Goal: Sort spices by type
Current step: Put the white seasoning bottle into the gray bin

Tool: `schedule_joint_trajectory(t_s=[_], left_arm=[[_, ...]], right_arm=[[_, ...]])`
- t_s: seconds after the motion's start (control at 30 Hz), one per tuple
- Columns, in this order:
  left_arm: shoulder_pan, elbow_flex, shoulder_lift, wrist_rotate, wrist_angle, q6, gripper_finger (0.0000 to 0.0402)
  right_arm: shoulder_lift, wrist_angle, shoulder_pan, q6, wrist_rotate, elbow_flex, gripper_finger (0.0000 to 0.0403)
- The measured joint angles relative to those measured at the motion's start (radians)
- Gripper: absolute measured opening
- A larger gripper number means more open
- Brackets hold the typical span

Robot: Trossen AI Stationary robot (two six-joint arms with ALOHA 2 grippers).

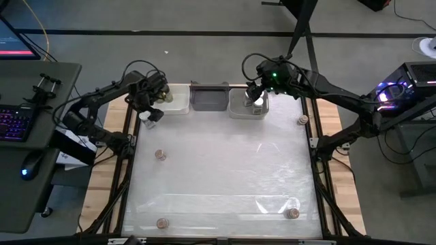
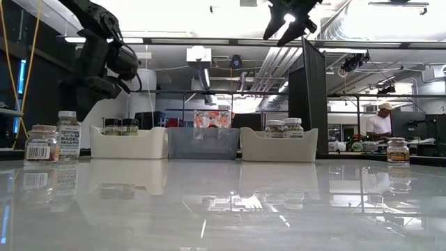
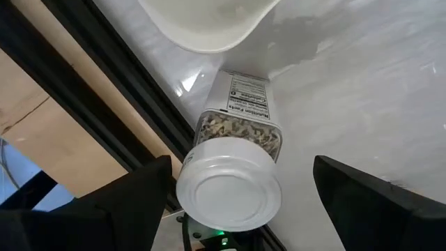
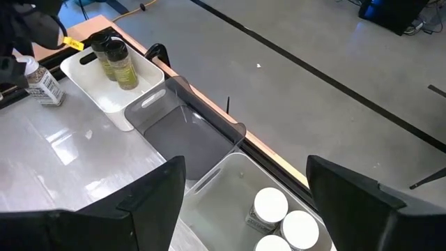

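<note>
left wrist view: open left claw (image 3: 240, 202) straddles white-capped jar (image 3: 230, 181), its base hidden; right claw (image 4: 244, 202) open, empty.

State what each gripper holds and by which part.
Nothing is held. The left gripper hangs open above the white-capped clear spice jar, its fingers apart. The right gripper is open above the white rectangular bin.

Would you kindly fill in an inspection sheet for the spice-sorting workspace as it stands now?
Surface: glossy white table, mostly bare in the middle.
Job's things: white-capped jars in the right white bin; dark-capped jars in the left white bin; grey bin looks empty; brown-capped jars loose on the table.
Clutter: nothing seen.
Grippers: left gripper open above a white-capped jar; right gripper open over the right bin.
Cables: black leads along both arms.
Surroundings: keyboard on a side desk; a person far behind.
</note>
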Motion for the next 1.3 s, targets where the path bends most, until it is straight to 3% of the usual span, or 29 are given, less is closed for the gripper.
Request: schedule_joint_trajectory(t_s=[0.2,0.5,0.73,0.97,1.3], left_arm=[[0.000,-0.018,0.005,0.000,0.000,-0.002,0.0324],[0.000,-0.142,0.005,0.000,0.016,-0.018,0.0237],[0.000,-0.107,-0.002,-0.003,0.036,0.006,0.0196],[0.000,-0.040,-0.043,-0.010,0.002,0.036,0.0203],[0.000,0.053,-0.081,0.023,0.005,0.169,0.0265]], right_arm=[[0.000,0.000,0.000,0.000,0.000,0.000,0.0293],[0.000,0.000,0.000,0.000,0.000,0.000,0.0293],[0.000,0.000,0.000,0.000,0.000,0.000,0.0293],[0.000,0.000,0.000,0.000,0.000,0.000,0.0293],[0.000,0.000,0.000,0.000,0.000,0.000,0.0293]])
